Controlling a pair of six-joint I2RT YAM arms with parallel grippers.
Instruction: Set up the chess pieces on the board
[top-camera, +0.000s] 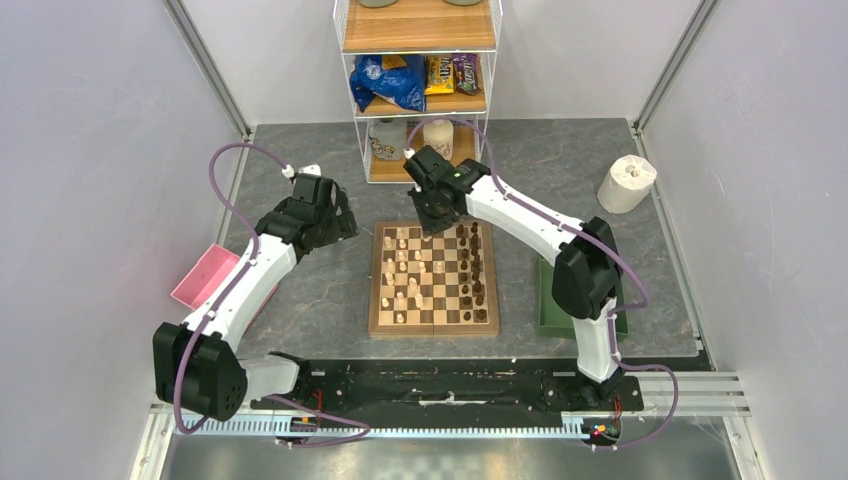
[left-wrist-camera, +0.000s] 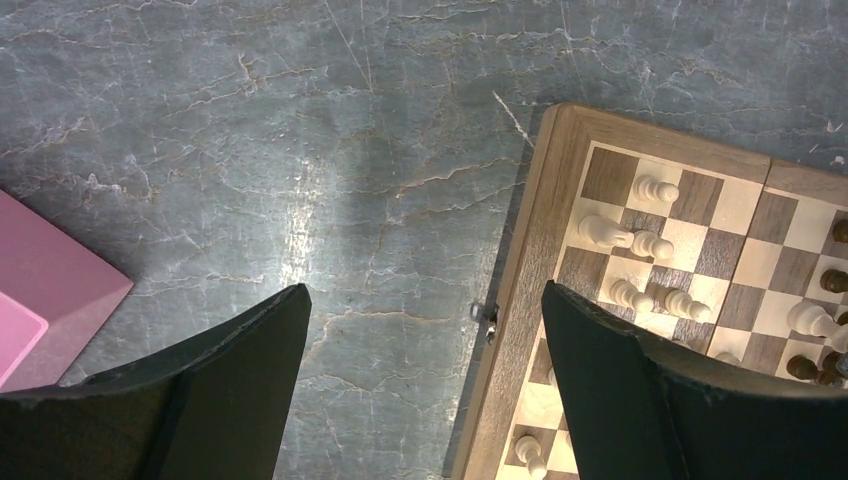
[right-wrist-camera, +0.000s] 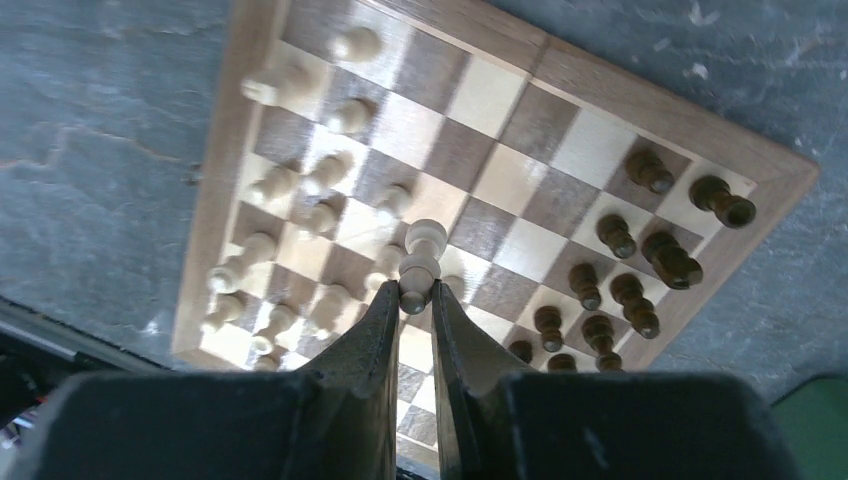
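Clearance, we think, is why our right gripper (right-wrist-camera: 415, 300) pinches one pale cream turned wooden chess piece (right-wrist-camera: 422, 255) by its end over the checkered wooden board (right-wrist-camera: 225, 150), with our left gripper (left-wrist-camera: 422, 290) spread wide aside.

Open worktop (left-wrist-camera: 300, 150) lies left of the board (top-camera: 433, 329). Cream pieces (top-camera: 402, 270) and dark pieces (top-camera: 478, 285) crowd its flanks; a few cream ones stand on central squares.

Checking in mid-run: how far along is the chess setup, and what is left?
Done: dark pieces stand in two rough rows on the right side of the board. In hand: the right fingers pinch one pale piece above the board; the left fingers hang open over the table beside it. Left: the pale pieces on the left side are uneven, so they need lining up.
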